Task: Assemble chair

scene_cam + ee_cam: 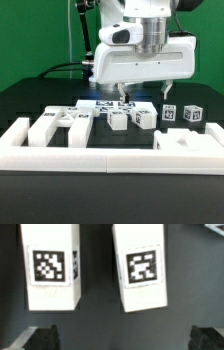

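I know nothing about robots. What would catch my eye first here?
The bulky white robot gripper hangs open above the black table, in the exterior view's upper middle. Below it lies a row of small white blocky plastic chair pieces bearing black-and-white square tags. The wrist view shows two white square bars side by side, apart.

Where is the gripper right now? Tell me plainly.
In the exterior view the gripper hangs open over mid-table, just behind two tagged white bars, with the marker board beside it toward the exterior view's left.
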Tool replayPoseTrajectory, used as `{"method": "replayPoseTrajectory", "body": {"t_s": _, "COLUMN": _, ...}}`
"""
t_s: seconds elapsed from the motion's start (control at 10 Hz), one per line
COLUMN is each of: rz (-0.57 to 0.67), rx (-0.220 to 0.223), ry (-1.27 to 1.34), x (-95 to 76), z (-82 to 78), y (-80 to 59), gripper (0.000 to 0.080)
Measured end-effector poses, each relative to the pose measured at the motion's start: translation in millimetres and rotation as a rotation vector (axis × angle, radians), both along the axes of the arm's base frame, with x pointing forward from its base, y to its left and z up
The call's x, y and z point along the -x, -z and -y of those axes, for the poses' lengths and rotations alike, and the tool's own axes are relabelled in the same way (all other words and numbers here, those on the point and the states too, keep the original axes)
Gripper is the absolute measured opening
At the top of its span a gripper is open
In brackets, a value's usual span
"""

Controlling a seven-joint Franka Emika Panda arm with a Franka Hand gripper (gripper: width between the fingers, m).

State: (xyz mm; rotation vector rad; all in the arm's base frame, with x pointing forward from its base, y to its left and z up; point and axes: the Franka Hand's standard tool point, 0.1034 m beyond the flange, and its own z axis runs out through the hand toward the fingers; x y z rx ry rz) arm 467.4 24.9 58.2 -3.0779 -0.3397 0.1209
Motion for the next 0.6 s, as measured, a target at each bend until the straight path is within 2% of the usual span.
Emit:
{"method": "replayPoseTrajectory", "body": {"t_s": 0.1, "rz": 0.002, "rx": 0.0, "ry": -0.002, "x": -0.7, "z": -0.8, "y": -0.2, "gripper": 0.0649}}
{"method": "replayPoseTrajectory", "body": {"t_s": 0.3, "rz": -0.134, "rx": 0.023, "ry": 0.005, "x": 9.4, "z": 2.3, "y": 5.6, "gripper": 0.0649}}
{"method": "replayPoseTrajectory", "body": {"t_s": 0.4, "rz": -0.226, "rx": 0.047, "ry": -0.003, "x": 7.3, "z": 8.2, "y": 9.3, "gripper": 0.0649}}
{"method": "replayPoseTrajectory", "body": {"t_s": 0.5, "rz": -0.274, "rx": 0.05, "ry": -0.005, "x": 1.9, "z": 8.0, "y": 13.4, "gripper": 0.0649}}
{"method": "replayPoseTrajectory", "body": {"t_s": 0.6, "rz": -0.308, "rx": 0.043, "ry": -0.012, "x": 3.8, "z": 7.9, "y": 15.0, "gripper": 0.0649}}
